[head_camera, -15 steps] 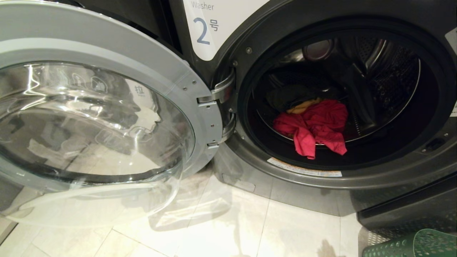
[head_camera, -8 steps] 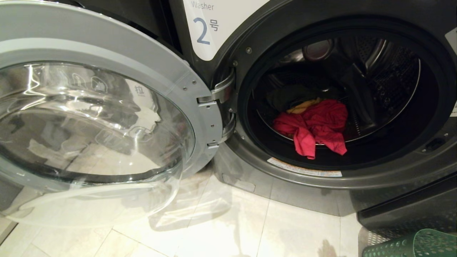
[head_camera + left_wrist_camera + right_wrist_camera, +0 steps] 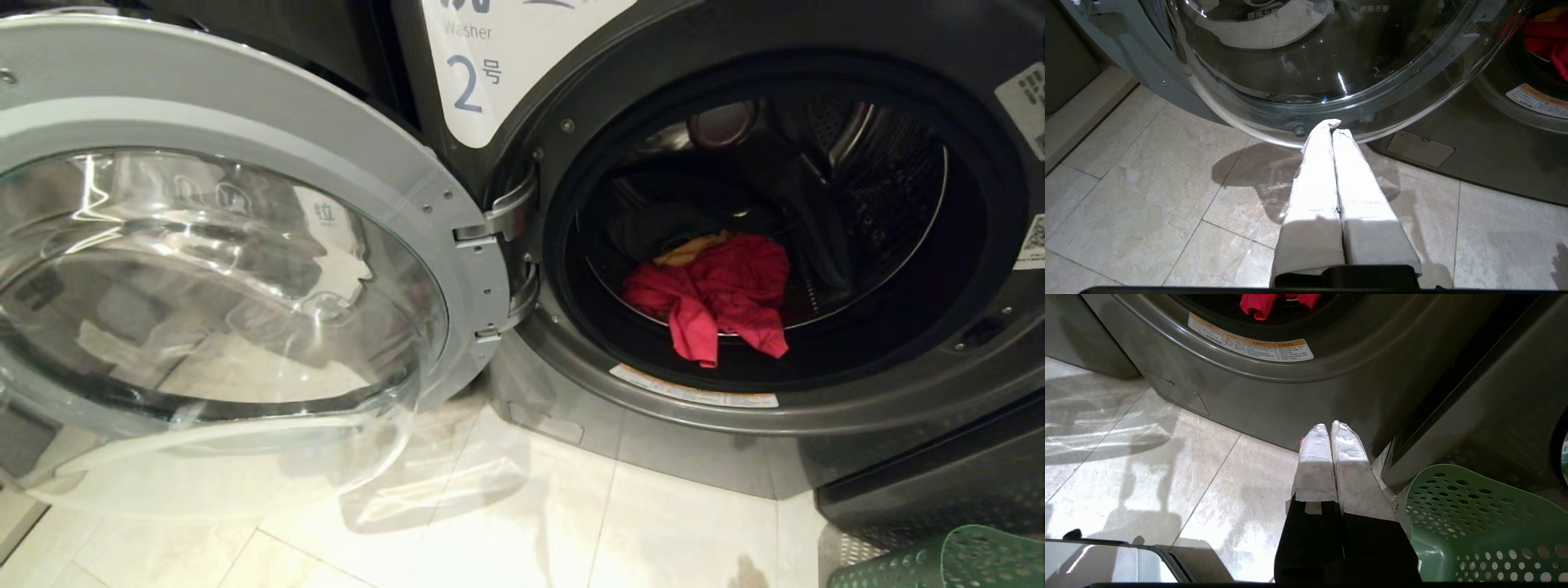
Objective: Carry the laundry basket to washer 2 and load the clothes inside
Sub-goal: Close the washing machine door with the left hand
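Washer 2 [image 3: 563, 408] stands in front of me with its round glass door [image 3: 220, 278] swung wide open to the left; a white label with a blue "2" [image 3: 467, 82] sits above the hinge. Inside the drum lie the clothes: a bright red garment [image 3: 718, 294], a yellow-orange piece [image 3: 690, 249] and a dark piece behind them. The green laundry basket [image 3: 955, 559] stands on the floor at the lower right, beside my right gripper [image 3: 1329, 426], and shows nothing inside. My left gripper [image 3: 1332, 124] hangs low in front of the door's lower rim. Both grippers are shut and hold nothing.
The open door [image 3: 1306, 81] reaches out over the pale tiled floor [image 3: 522, 523] on the left. A dark cabinet panel [image 3: 1486, 416] rises right behind the basket [image 3: 1478, 522]. A low step [image 3: 1081, 114] runs along the far left.
The whole head view has shifted slightly downward, showing a little more of the washer's label; this is camera motion. The clothes, door and basket lie as before.
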Motion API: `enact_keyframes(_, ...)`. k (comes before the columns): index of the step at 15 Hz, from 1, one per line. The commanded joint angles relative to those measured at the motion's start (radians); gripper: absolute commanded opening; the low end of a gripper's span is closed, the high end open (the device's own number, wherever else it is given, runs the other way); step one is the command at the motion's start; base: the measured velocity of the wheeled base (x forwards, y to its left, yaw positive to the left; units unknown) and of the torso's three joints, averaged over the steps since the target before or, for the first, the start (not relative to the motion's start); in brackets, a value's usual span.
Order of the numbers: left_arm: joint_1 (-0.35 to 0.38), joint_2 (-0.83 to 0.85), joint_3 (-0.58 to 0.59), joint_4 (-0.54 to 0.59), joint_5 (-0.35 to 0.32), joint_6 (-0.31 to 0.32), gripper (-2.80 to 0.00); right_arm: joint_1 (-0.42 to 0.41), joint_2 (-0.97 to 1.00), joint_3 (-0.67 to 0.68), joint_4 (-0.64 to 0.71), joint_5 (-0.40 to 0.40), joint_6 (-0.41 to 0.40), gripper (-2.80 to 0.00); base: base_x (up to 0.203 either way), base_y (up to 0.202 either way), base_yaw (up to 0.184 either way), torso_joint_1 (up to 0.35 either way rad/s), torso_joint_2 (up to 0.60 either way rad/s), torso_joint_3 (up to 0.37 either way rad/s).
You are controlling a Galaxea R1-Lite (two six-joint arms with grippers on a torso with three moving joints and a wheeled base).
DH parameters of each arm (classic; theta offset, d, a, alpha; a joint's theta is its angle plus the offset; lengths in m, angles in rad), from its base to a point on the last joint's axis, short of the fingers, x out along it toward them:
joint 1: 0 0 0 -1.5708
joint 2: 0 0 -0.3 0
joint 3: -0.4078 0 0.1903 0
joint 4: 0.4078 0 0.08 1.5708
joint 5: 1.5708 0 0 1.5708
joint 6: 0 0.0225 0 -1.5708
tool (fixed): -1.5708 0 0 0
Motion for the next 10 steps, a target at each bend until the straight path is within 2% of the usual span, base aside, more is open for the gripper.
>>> enact_keyframes(1, 0.000, 0.002, 0.040, -0.001, 0.000, 0.000, -2.80, 0.000, 0.002, 0.000, 0.000, 0.001, 0.000, -2.80, 0.000, 0.000, 0.000, -0.002, 0.00, 0.180)
enact_keyframes(10, 0.000, 0.002, 0.040, -0.001, 0.000, 0.000, -2.80, 0.000, 0.001, 0.000, 0.000, 0.001, -0.002, -2.80, 0.000, 0.000, 0.000, 0.001, 0.00, 0.202)
